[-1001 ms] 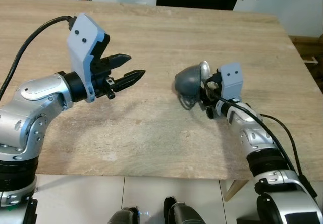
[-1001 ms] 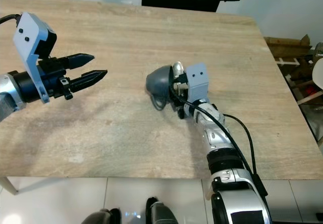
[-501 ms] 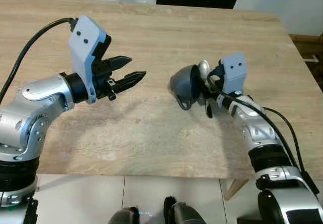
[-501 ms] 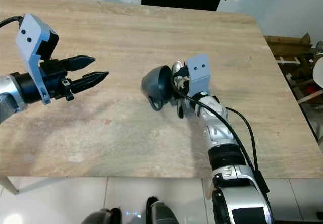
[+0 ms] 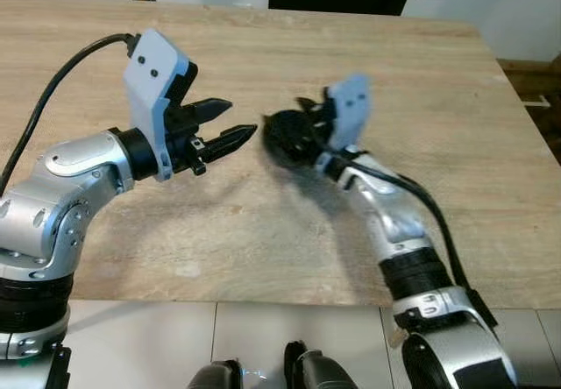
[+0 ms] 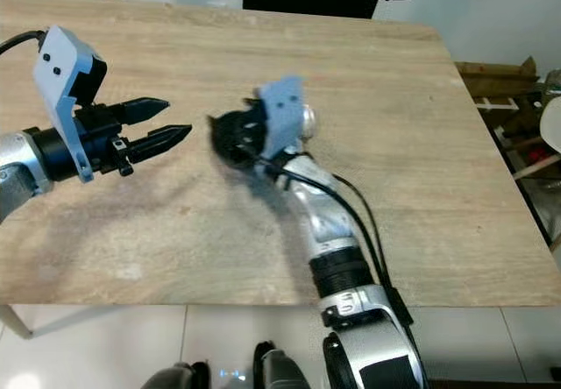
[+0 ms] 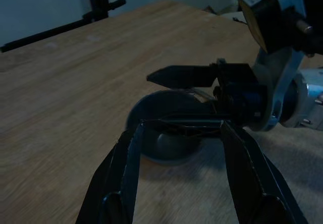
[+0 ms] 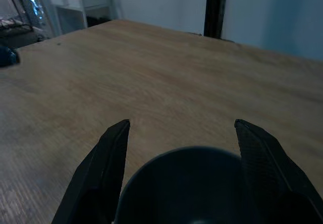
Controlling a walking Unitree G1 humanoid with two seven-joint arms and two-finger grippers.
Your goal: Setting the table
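Fingers (image 8: 108,168) of the right gripper (image 5: 298,135) are clamped on a dark grey cup (image 7: 166,133), which is held near the middle of the wooden tabletop (image 5: 421,74), with its opening up. Just beside the cup, on its left, the left gripper (image 5: 230,122) is held above the tabletop with its fingers slightly apart and pointed toward it.

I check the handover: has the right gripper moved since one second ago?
Yes. The right gripper with the grey cup has moved along the table toward the robot's left, close to the left gripper.
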